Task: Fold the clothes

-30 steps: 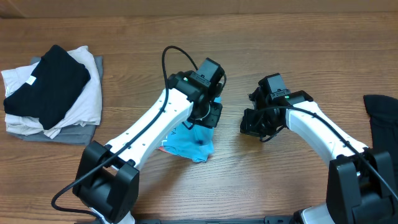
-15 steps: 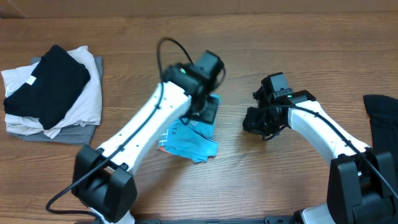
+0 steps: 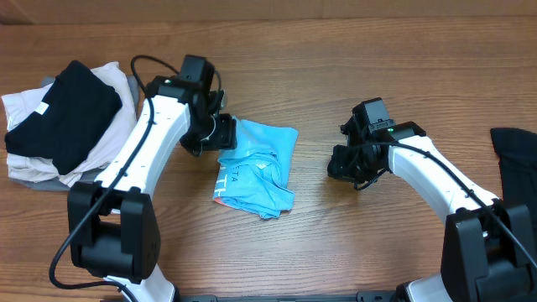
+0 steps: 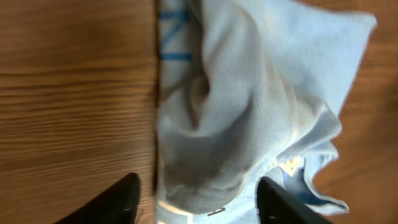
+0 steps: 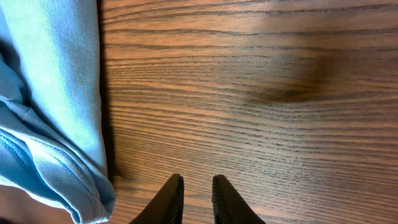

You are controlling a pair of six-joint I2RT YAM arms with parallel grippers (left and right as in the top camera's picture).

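Observation:
The sky-blue T-shirt lies crumpled and partly folded on the wooden table, white lettering showing near its left side. My left gripper hovers at the shirt's upper left edge. In the left wrist view the left gripper stands open, its black fingers wide apart astride a fold of the blue shirt. My right gripper sits right of the shirt, apart from it. In the right wrist view the right gripper has only a narrow gap, nothing in it, over bare wood, with the shirt's edge at the left.
A stack of folded black, white and grey garments rests at the far left, close behind the left arm. Another black garment lies at the right edge beside the right arm's base.
My left arm swung left from above the shirt's middle to its left edge and its jaws opened. The shirt now lies uncovered and spread wider. The right arm barely moved.

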